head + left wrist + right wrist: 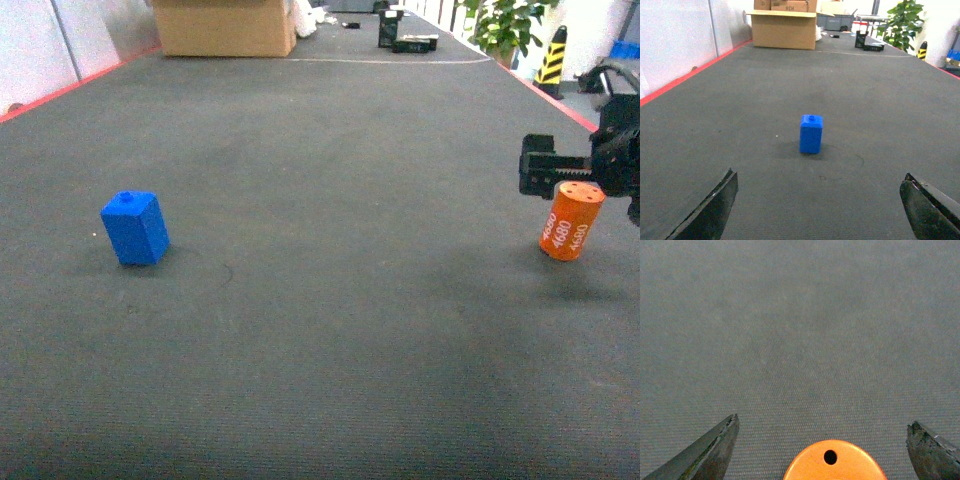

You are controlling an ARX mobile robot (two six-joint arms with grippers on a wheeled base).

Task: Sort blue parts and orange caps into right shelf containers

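Progress: nothing sorted | blue part [134, 228] standing on grey floor [330, 330], left gripper [817, 210] jaws spread, empty | orange cap [572, 221] upright between right gripper's [575, 180] wide jaws, ungrasped | crates unseen

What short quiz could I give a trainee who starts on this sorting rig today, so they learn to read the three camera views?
1. True or false: the left gripper is shut on the blue part.
2. What is printed on the side of the orange cap? A) 4680 B) 2170 C) 1865
3. Fill in: in the right wrist view, the orange cap's top sits ___ the fingers of the right gripper.

Key: 1 false, its fingers are spread wide and the part stands on the floor ahead of them. 2 A. 3 between, with a gap on each side.
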